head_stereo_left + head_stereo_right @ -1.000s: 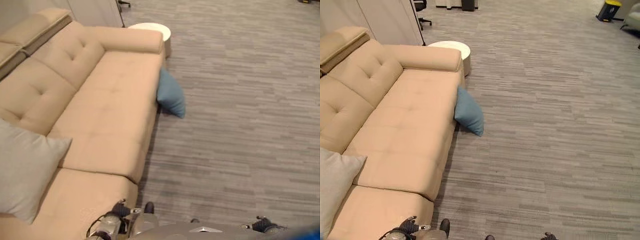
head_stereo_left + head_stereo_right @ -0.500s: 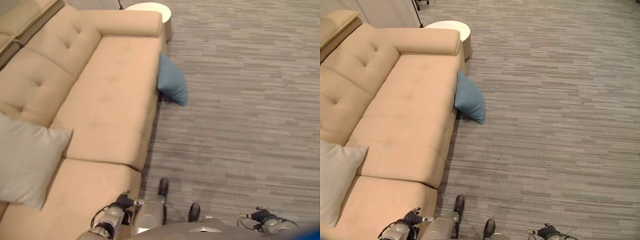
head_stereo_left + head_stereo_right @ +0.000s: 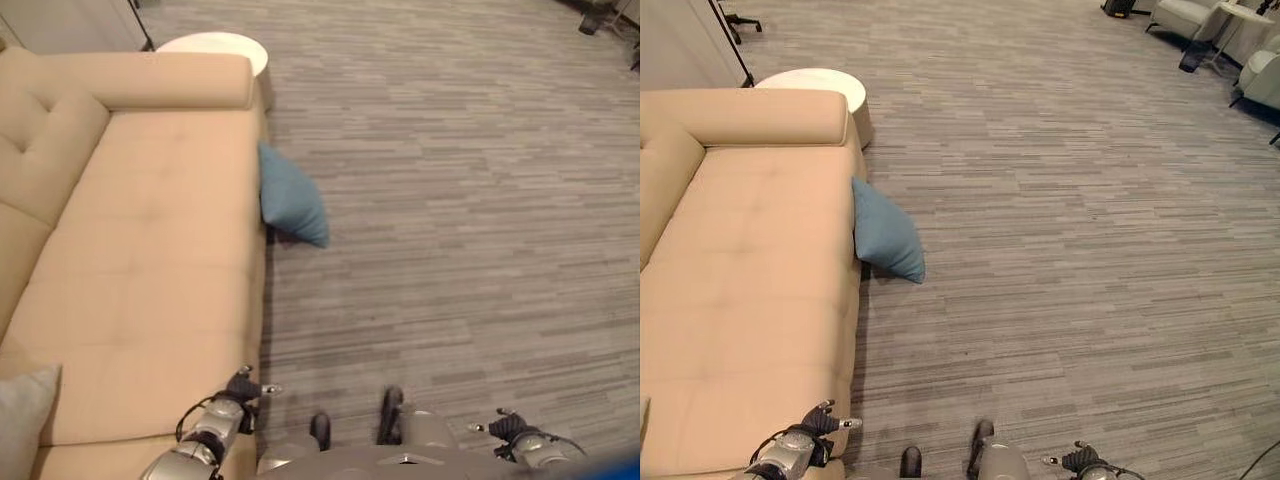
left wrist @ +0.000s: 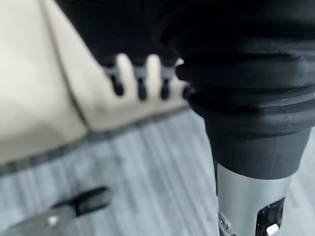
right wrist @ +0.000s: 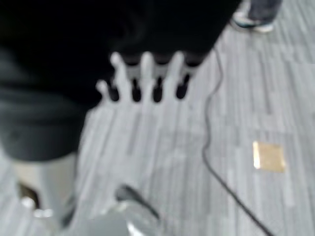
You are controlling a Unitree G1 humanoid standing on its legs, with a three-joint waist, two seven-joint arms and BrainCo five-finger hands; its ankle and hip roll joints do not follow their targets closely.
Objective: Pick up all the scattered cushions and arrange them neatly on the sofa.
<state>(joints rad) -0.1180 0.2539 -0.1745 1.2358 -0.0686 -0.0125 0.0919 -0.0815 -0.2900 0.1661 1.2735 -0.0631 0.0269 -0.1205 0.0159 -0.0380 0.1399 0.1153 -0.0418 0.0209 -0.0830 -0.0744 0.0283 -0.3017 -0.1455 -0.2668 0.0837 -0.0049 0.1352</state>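
Hanging low at the robot's sides, both hands hold nothing: left hand [image 3: 240,392] by the front edge of the beige sofa [image 3: 150,260], right hand [image 3: 503,428] over grey carpet floor [image 3: 450,200], fingers of each loosely spread and relaxed. Blue cushion [image 3: 291,207] sits on the floor, leaning against the sofa's front edge near the armrest. Grey cushion [image 3: 22,425] corner rests on the seat. Round white side table [image 3: 215,45] stands beyond the armrest. Wide open floor to the right.
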